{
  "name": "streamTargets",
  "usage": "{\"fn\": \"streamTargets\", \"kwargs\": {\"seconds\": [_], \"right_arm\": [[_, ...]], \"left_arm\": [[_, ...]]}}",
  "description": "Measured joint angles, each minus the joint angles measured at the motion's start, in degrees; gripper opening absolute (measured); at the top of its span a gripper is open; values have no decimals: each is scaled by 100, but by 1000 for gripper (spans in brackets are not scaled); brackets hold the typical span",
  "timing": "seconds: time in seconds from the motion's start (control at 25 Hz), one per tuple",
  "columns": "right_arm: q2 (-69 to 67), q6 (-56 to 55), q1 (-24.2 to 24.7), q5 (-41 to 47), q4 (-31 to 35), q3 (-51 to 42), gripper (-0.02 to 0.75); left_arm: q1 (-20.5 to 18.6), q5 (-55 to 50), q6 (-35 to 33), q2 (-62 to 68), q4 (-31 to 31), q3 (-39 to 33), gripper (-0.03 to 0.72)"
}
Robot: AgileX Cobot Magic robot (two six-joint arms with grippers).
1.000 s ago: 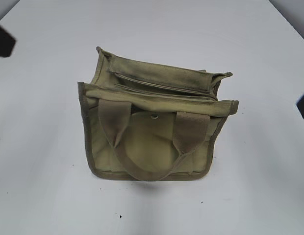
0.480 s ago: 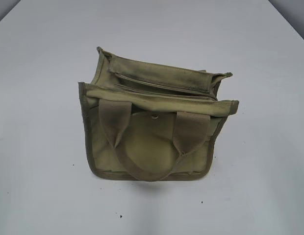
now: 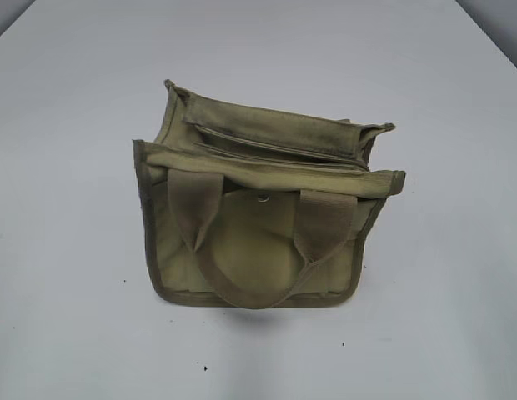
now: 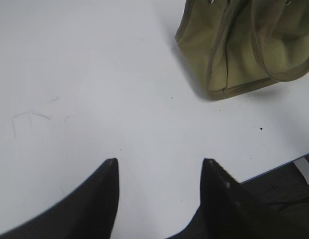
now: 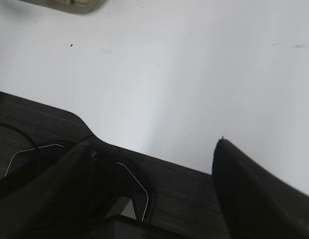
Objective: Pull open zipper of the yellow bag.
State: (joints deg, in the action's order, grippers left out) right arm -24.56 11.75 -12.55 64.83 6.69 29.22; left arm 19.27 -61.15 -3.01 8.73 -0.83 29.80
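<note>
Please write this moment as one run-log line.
yellow bag: upright on table | left gripper: open, empty | right gripper: open, empty

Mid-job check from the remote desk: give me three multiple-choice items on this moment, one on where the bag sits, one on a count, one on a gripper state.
1. Where is the yellow bag?
A. On the white table
B. Hanging from a gripper
C. On the floor

2. How many webbing handles lie over the bag's front in the exterior view?
A. None
B. One
C. Four

3. How does the left gripper stand?
A. Shut on the zipper
B. Shut on a handle
C. Jaws apart over bare table

Answers: 1 A, it rests on the tabletop with no arm touching it; 2 B, a single loop drapes down the front; 3 C, only white table shows between the jaws.
</note>
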Motion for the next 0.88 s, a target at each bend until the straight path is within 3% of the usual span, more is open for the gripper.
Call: {"fn": "streamTargets", "kwargs": {"seconds": [0.88], "right_arm": [[0, 0, 0, -195, 5, -133, 575]], "left_arm": [[-33, 26, 0, -24, 0, -4, 379]]}}
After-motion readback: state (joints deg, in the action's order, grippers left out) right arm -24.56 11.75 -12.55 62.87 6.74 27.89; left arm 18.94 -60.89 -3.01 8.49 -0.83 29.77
